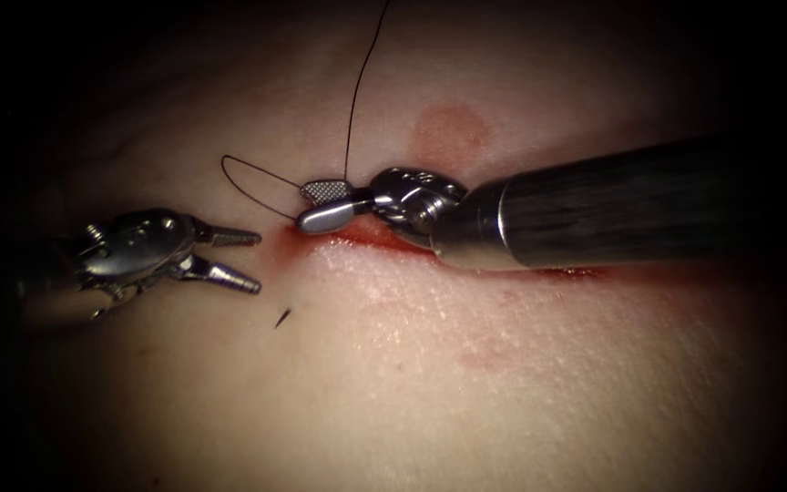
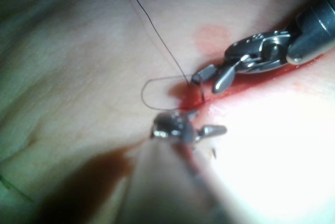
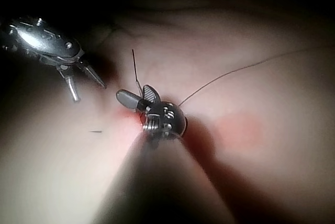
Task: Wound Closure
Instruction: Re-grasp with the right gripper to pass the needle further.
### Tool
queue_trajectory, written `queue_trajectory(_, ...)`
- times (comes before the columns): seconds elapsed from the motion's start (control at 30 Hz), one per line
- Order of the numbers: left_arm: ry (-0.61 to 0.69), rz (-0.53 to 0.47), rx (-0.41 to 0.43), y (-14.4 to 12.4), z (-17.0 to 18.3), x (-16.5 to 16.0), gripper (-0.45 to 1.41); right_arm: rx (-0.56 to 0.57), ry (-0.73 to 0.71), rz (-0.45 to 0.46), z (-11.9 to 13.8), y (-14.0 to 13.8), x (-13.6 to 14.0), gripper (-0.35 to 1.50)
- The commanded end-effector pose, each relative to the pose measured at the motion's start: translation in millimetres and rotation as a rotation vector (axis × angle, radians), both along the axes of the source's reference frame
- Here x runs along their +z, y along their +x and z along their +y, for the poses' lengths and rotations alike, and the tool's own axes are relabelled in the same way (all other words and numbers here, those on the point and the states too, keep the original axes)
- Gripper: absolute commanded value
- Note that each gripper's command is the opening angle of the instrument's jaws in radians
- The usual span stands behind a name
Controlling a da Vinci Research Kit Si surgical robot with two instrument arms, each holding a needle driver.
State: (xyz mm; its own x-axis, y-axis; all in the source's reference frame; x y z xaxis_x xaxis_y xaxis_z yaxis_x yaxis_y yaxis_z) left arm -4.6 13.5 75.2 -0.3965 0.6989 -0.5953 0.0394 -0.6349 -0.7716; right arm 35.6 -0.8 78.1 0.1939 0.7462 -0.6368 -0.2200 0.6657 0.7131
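The cut (image 1: 366,239) runs across the tissue (image 1: 503,383), wet with red fluid, and ends near the picture's middle. My right tool (image 1: 302,207) lies along the cut, its jaws open at the cut's left end. The dark thread (image 1: 357,91) drops from above and passes between those open jaws, also seen in the left wrist view (image 2: 204,85) and the right wrist view (image 3: 132,91). A thin loop of thread (image 1: 239,169) arcs out to the left of them. My left tool (image 1: 259,264) hovers left of the cut, open and holding nothing. I cannot make out the needle.
A short dark point (image 1: 282,317) sticks out of the tissue below the left tool's jaws; needle tip or cut thread end, I cannot tell which. A round pink stain (image 1: 448,132) marks the tissue above the right tool's shaft (image 1: 612,205).
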Motion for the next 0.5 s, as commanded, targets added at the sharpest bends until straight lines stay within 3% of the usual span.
queue_trajectory(0.03, 0.001, -0.001, 0.001, -0.6, -0.2, 0.8, 0.32, -0.003, -0.027, -0.018, -0.1, 0.6, 0.6, 1.30)
queue_trajectory(0.5, 0.001, 0.000, 0.001, -0.6, -0.2, 0.8, 0.32, -0.014, -0.234, -0.244, -0.3, 0.9, 0.7, 1.28)
